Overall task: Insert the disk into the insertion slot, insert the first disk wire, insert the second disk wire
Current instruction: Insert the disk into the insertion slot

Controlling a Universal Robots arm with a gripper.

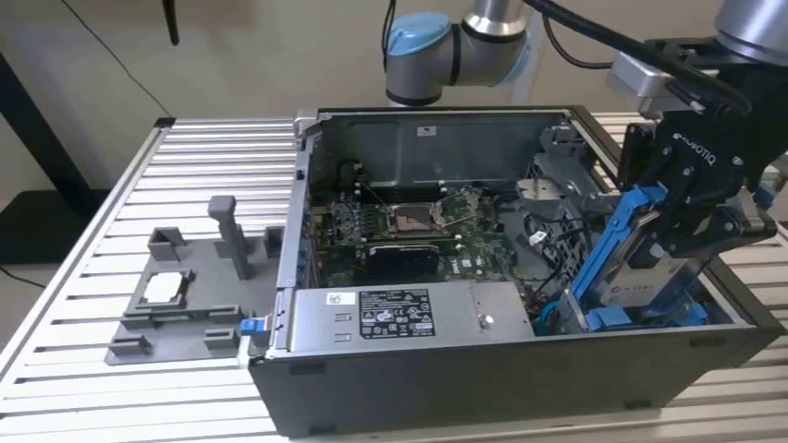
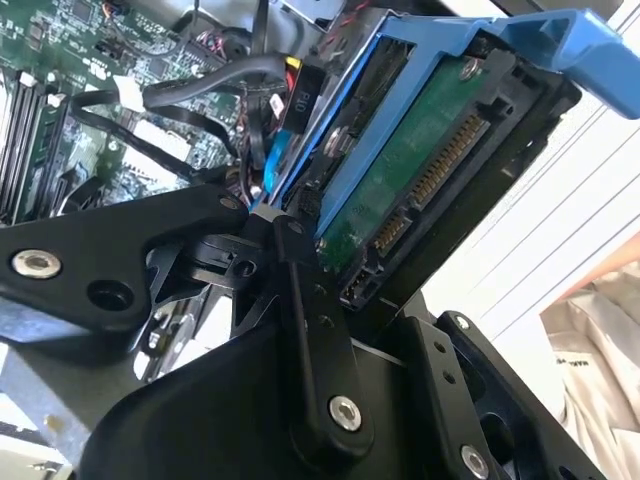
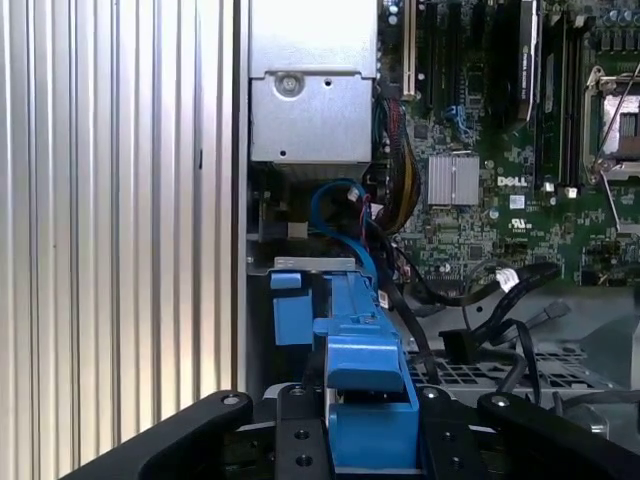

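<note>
Claw [image 1: 687,247] is clamped on the disk [image 1: 630,277], gripping its blue carrier. The disk hangs steeply tilted, with its lower end down inside the case [image 1: 518,388] at the slot [image 1: 665,318], on the exterior view's right. Judging by the tilt, it is not seated. In the second wrist view the connector edge is bare, with no wire in it.

To do the step well:
- Bring the disk square with the slot walls before pressing.
- Keep the loose black cables [image 3: 480,300] out from under it.
- Press gently, since the carrier may catch.
</note>
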